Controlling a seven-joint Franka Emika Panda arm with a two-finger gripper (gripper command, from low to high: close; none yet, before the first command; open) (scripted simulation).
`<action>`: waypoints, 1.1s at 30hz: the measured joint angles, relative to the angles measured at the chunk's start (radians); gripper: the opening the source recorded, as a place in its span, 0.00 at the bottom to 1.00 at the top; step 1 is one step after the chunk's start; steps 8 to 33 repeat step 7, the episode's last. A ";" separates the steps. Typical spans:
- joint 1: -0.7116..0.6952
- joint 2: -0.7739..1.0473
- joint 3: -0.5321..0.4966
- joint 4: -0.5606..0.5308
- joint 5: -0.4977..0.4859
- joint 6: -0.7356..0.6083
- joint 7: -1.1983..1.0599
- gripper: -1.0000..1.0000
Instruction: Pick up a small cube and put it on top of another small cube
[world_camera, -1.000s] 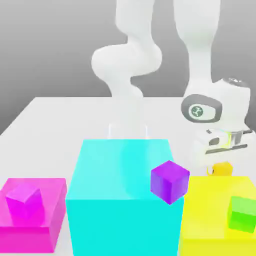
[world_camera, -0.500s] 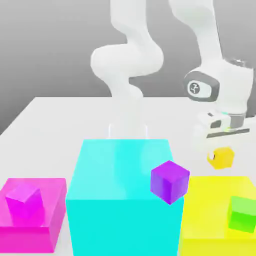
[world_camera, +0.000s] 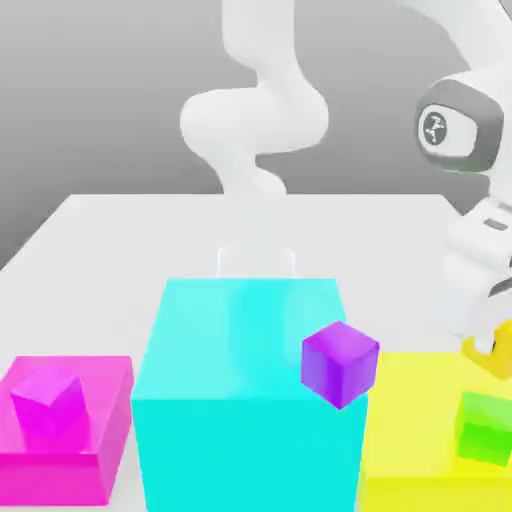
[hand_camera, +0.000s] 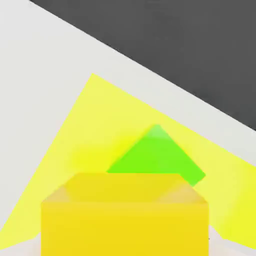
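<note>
Yellow-orange and plain, the small cube (world_camera: 497, 352) hangs pinched between the fingers (world_camera: 480, 345) of the white robot arm (world_camera: 262, 130), its gripper (world_camera: 490, 345) clamped shut on it above the far edge of the large flat yellow block (world_camera: 415, 420). The carry step appears to be in hand: the cube is off the tabletop (world_camera: 120, 240) and hovers just beyond the small bright green cube (world_camera: 485, 428) that sits on the yellow block. The next move likely calls for centring the held cube squarely over the green one, then lowering it gently before release. In the hand view the held cube (hand_camera: 125, 215) shows a flat, matte, evenly coloured face with crisp edges, the green cube (hand_camera: 157, 155) just past it.
</note>
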 joint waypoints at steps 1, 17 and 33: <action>0.003 0.031 -0.004 -0.003 -0.014 0.034 0.004 0.00; 0.007 0.063 -0.009 -0.009 -0.027 0.070 0.010 1.00; 0.007 0.063 -0.009 -0.009 -0.027 0.070 0.010 1.00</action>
